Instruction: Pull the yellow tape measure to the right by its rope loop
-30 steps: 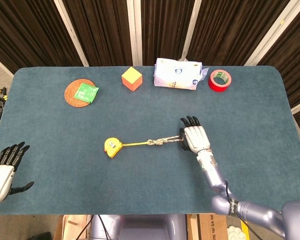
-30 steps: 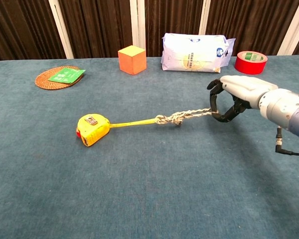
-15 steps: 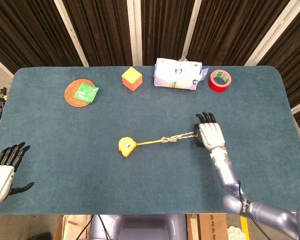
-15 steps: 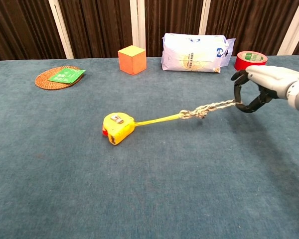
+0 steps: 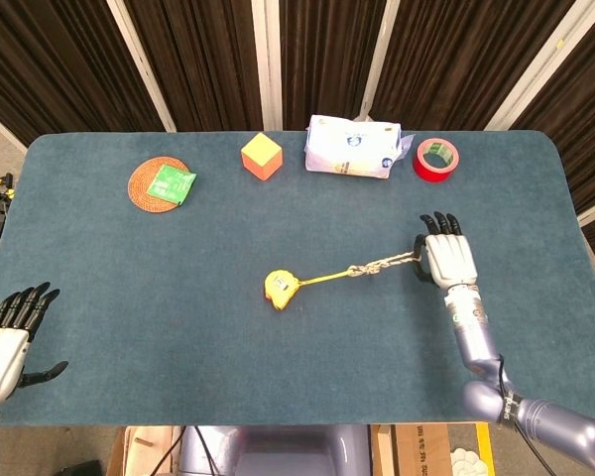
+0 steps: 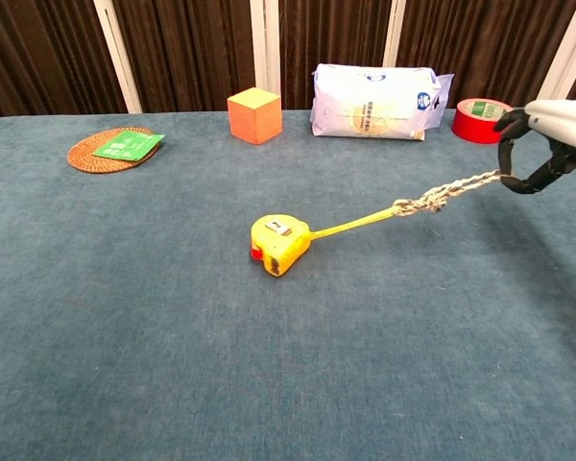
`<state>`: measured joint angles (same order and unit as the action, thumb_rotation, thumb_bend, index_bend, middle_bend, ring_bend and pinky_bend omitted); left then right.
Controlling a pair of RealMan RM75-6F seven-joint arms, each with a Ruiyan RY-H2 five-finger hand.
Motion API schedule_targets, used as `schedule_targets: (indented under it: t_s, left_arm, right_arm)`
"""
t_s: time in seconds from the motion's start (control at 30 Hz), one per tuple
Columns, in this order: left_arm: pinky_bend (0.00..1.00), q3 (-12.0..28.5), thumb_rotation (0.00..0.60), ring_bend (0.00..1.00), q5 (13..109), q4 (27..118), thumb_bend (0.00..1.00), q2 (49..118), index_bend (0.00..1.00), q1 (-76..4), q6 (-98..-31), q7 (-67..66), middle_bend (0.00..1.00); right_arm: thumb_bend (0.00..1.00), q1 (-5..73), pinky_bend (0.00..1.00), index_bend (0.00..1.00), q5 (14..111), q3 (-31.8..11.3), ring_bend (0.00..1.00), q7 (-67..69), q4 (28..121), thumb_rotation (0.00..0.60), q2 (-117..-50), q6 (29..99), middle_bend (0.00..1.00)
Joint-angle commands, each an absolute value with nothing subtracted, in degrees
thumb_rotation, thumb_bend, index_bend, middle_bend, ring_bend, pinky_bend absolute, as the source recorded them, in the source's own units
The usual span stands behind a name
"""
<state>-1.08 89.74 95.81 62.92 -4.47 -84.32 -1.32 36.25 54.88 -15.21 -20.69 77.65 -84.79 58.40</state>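
Note:
The yellow tape measure (image 5: 279, 289) (image 6: 279, 243) lies near the middle of the blue table. A short length of yellow tape runs right from it to a knotted rope loop (image 5: 379, 267) (image 6: 432, 200), drawn taut and lifted off the cloth. My right hand (image 5: 449, 260) (image 6: 548, 140) has its fingers hooked through the far end of the loop, at the right of the table. My left hand (image 5: 10, 335) is at the near left edge, fingers apart and holding nothing; the chest view does not show it.
Along the far edge stand an orange cube (image 5: 262, 156) (image 6: 254, 115), a white wipes pack (image 5: 351, 148) (image 6: 374, 88) and a red tape roll (image 5: 436, 159) (image 6: 480, 119). A woven coaster with a green card (image 5: 162, 183) (image 6: 115, 149) lies far left.
My right hand has moved right with the rope loop, and the tape measure has slid right across the table behind it. The left hand has not moved.

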Motion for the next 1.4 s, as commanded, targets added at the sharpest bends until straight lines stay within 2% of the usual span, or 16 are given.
schedule_targets:
  t_s: [0.03, 0.9, 1.4]
  left_arm:
    - [0.00, -1.1, 0.600, 0.00, 89.8, 95.8, 0.00, 62.9, 0.00, -4.4, -84.4, -1.4, 0.00]
    - [0.00, -1.0, 0.600, 0.00, 89.9, 96.0, 0.00, 63.2, 0.00, -4.1, -85.1, -2.5, 0.00]
    - [0.00, -1.1, 0.600, 0.00, 90.0, 96.0, 0.00, 63.1, 0.00, -4.0, -85.2, -2.5, 0.00]
  right_arm:
    - [0.47, 36.0, 0.00, 0.65, 54.4, -15.3, 0.00, -20.6, 77.1, 0.600, -84.1, 58.3, 0.16]
    - [0.47, 34.6, 0.00, 0.66, 49.4, -17.4, 0.00, -17.8, 68.5, 0.600, -79.3, 56.3, 0.17]
    - [0.47, 34.2, 0.00, 0.66, 44.9, -19.4, 0.00, -17.7, 60.4, 0.600, -77.2, 54.5, 0.17]
